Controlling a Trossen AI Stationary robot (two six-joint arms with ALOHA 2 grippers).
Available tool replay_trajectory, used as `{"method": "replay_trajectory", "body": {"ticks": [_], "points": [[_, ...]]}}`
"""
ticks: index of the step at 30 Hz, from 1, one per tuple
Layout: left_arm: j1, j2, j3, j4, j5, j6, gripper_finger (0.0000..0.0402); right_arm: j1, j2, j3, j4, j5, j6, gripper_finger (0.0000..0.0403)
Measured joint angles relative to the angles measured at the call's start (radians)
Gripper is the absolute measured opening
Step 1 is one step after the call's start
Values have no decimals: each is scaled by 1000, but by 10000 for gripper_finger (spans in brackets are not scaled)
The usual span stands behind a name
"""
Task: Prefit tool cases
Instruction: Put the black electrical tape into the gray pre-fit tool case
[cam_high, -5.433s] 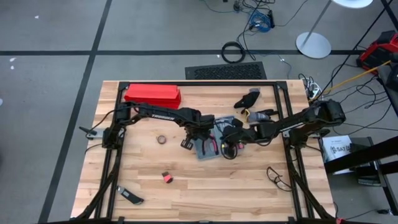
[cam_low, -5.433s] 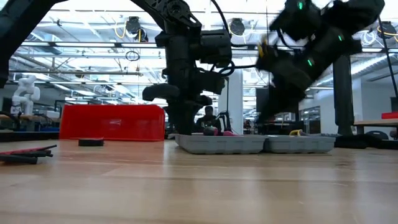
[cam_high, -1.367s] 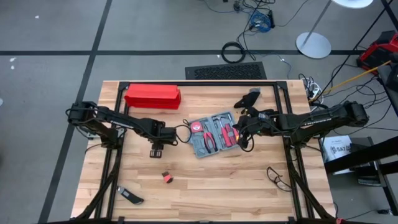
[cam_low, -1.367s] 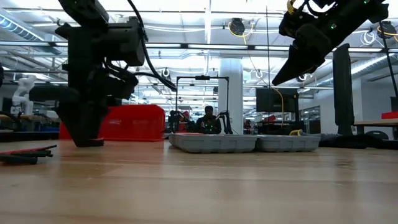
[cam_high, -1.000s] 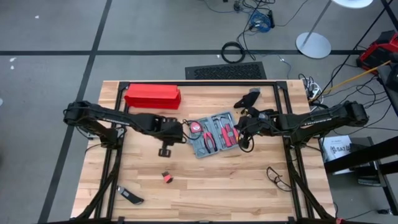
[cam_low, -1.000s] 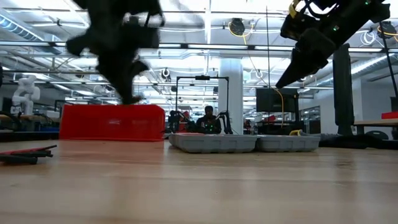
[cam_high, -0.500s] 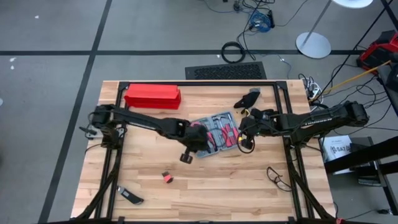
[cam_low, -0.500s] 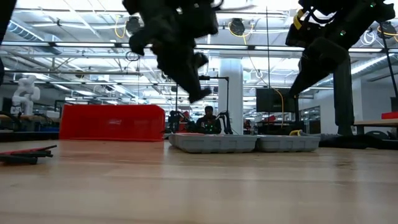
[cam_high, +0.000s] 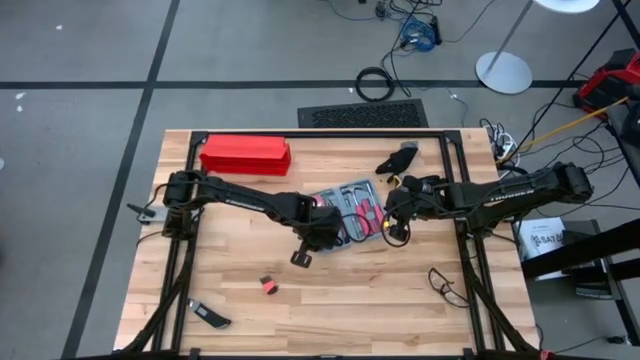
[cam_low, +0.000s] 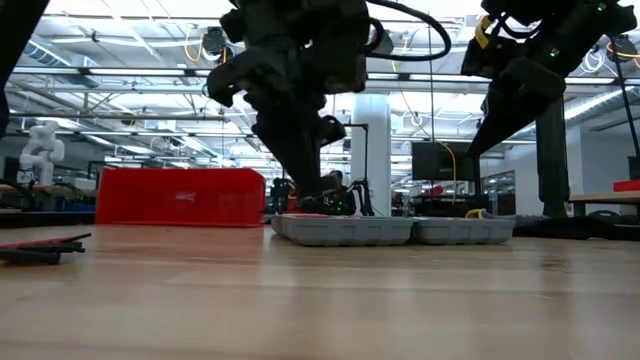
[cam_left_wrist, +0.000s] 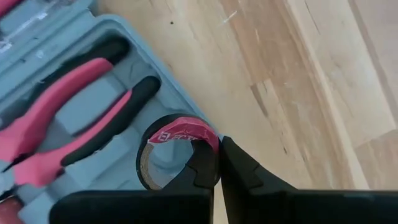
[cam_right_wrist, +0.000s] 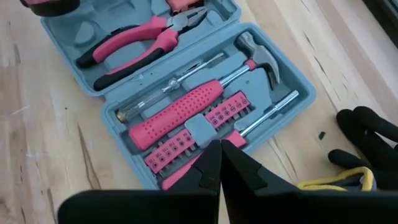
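The blue-grey tool case (cam_high: 345, 213) lies open and flat on the table, also seen in the low view (cam_low: 390, 230). It holds pink-handled pliers (cam_right_wrist: 134, 43), a hammer (cam_right_wrist: 261, 56) and a screwdriver (cam_right_wrist: 180, 109). My left gripper (cam_left_wrist: 219, 140) stands low over the case's left near corner (cam_high: 325, 237), shut on a black tape roll (cam_left_wrist: 177, 155) with a red label. My right gripper (cam_right_wrist: 221, 144) is shut and hovers above the case's right half (cam_high: 392, 215), touching nothing. My left gripper pinches the tape roll's wall (cam_left_wrist: 208, 138), one finger (cam_left_wrist: 199, 168) inside the ring and the other outside. It comes from above, slanting down. The roll lies over the corner recess of the case beside the pliers; whether it rests on the case I cannot tell.
A long red box (cam_high: 245, 153) lies at the far left of the table. A black glove (cam_high: 400, 160) and another with a yellow cuff (cam_right_wrist: 339, 180) lie beyond the case. A small red-black piece (cam_high: 268, 286), a dark tool (cam_high: 210, 317) and a pair of glasses lie nearer.
My left gripper has carried the tape roll, lifted clear, toward the table's right from the open wood to the case, then lowered it toward the case's left near corner. My right gripper has moved up and to the table's right.
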Motion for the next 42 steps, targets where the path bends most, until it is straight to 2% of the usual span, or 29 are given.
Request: {"method": "replay_trajectory", "body": {"ticks": [13,21,27,31,33,35,38,40,42], "points": [[29,46,0,31,66,0,9,56,0,0,20,0,15,0],[28,46,0,17,71,-38,80,57,0,0,23,1,16,0],[29,45,0,24,69,-39,89,57,0,0,22,1,19,0],[33,23,0,-23,62,-45,90,57,0,0,23,1,19,0],[39,4,0,-66,26,-41,90,57,0,0,34,1,17,0],[51,-24,0,-125,-65,-20,91,64,6,-4,90,-3,-1,0],[78,-75,-1,-141,-231,23,91,70,31,-53,303,-70,-45,0],[109,-93,0,-111,-268,73,91,68,73,-97,473,-109,-60,0],[152,-93,0,-71,-257,112,91,67,141,-137,633,-110,-69,0]]}}
